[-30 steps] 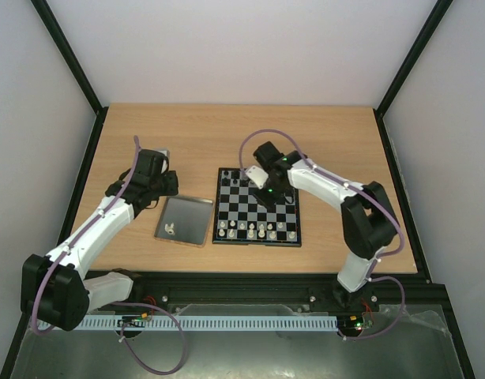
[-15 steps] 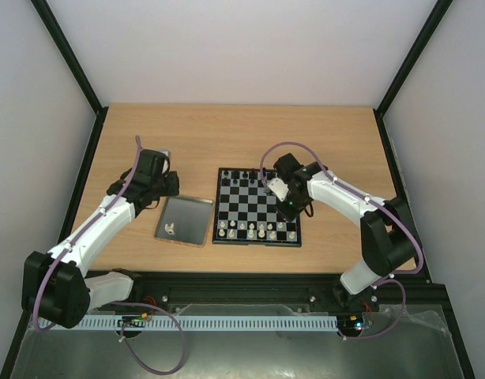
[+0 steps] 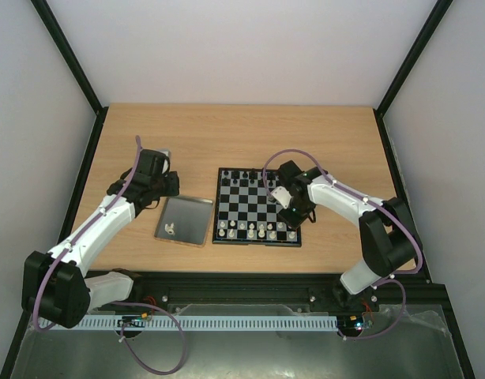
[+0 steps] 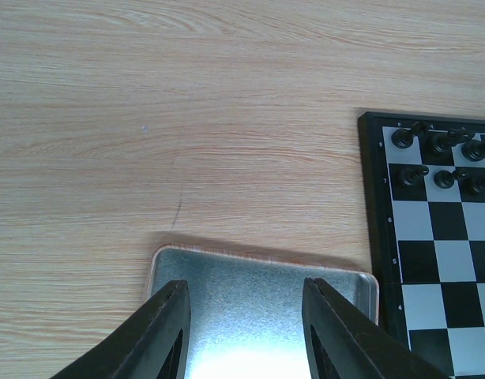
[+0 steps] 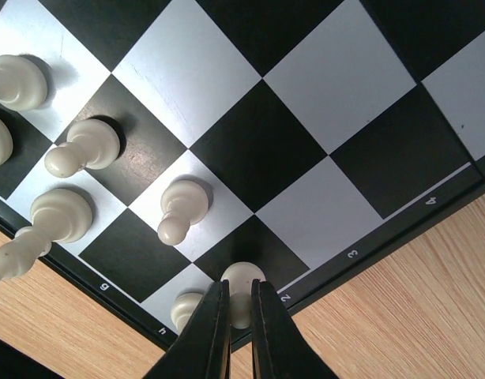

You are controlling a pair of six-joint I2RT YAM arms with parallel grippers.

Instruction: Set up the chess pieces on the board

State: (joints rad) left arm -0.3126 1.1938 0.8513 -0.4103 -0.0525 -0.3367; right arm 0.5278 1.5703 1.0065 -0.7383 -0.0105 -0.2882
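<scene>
Right pincer (image 5: 235,316) shifted from board (image 3: 250,207) centre to its near right corner. Board sits on table (image 3: 227,134). Tray (image 3: 187,217) left of board; left pincer (image 4: 242,335) released above tray. Right pincer clenched on white pawn (image 5: 242,275); other white pieces (image 3: 261,230) along board's near edge.

Left fingers (image 4: 167,332) apart; right fingers (image 5: 215,324) seemingly pinched nearly shut

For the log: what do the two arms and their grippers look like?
The left arm and right arm have white link shells between bulky black joints. A lilac cable runs along each. The left gripper has broad, flat black fingers. The right gripper shows thin black ones, seen edge-on.
</scene>
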